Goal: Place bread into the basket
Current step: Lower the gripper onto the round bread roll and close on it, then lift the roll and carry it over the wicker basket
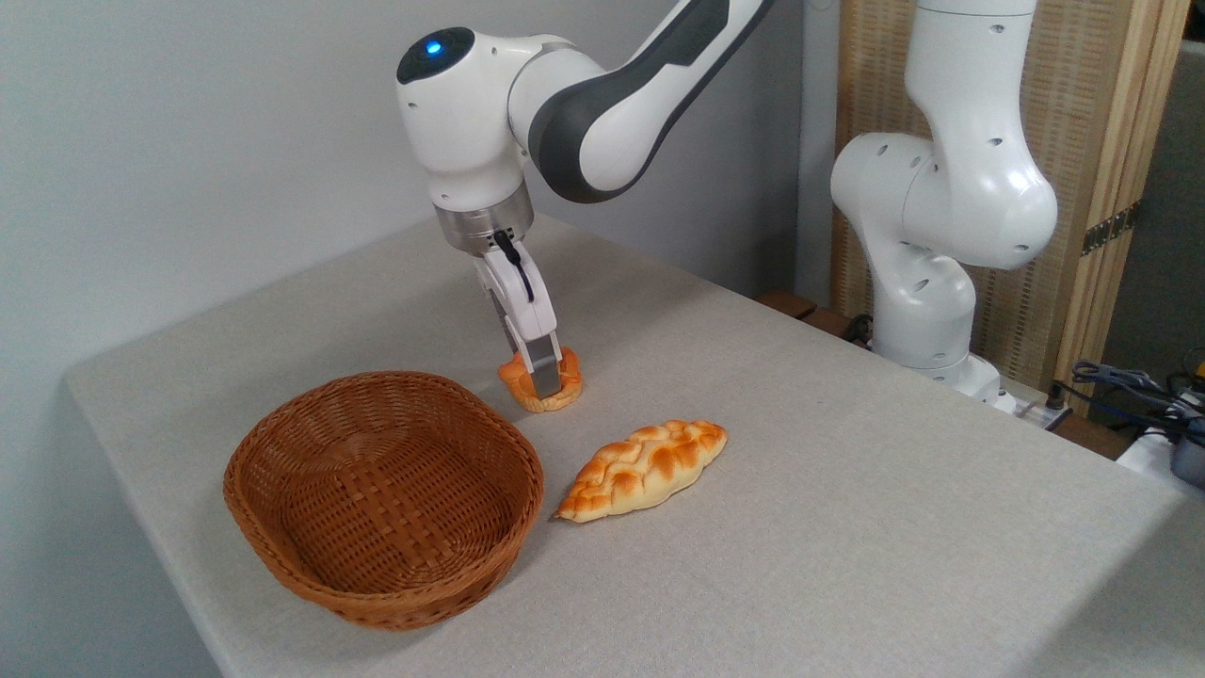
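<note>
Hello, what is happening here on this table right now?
A robot arm has its gripper down on a small round bun, which sits on the table. Whether the fingers have closed on it is unclear. The wicker basket beside it holds nothing. A longer braided loaf lies untouched nearby.

A table (847, 527) covered in light grey cloth fills the foreground. Behind it stands a plain pale grey wall (188, 141). At upper right, a folding screen (1092, 169) of woven straw panels in light wooden frames. Cables (1130, 386) lie at the right edge. Soft, even lighting.
</note>
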You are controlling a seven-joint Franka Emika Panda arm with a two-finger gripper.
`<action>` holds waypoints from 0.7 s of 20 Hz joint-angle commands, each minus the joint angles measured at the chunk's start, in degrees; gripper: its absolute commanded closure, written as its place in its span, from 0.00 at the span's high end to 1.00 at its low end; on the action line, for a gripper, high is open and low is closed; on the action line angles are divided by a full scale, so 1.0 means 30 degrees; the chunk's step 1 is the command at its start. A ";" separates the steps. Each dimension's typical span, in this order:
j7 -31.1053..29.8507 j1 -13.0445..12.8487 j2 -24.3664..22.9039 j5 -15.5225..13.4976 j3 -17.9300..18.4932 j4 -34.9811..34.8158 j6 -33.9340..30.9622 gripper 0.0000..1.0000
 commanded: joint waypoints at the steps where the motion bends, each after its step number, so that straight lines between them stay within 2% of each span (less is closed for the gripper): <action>1: 0.0369 -0.0107 -0.0290 0.0054 0.0029 -0.0380 0.0108 0.21; 5: 0.0340 -0.0107 -0.0290 0.0054 0.0087 0.0350 -0.1060 0.21; 8: 0.0282 -0.0107 -0.0173 0.0229 0.0292 0.1987 -0.3048 0.21; 10: 0.0281 -0.0107 -0.0173 0.1395 0.0845 0.3188 -0.4485 0.23; 11: 0.0310 -0.0136 0.0001 0.1633 0.1197 0.4123 -0.5101 0.24; 13: 0.0253 -0.0136 0.1196 0.1694 0.1900 0.6579 -0.5459 0.29; 14: 0.0223 -0.0136 0.2277 0.1694 0.2078 0.8159 -0.5430 0.27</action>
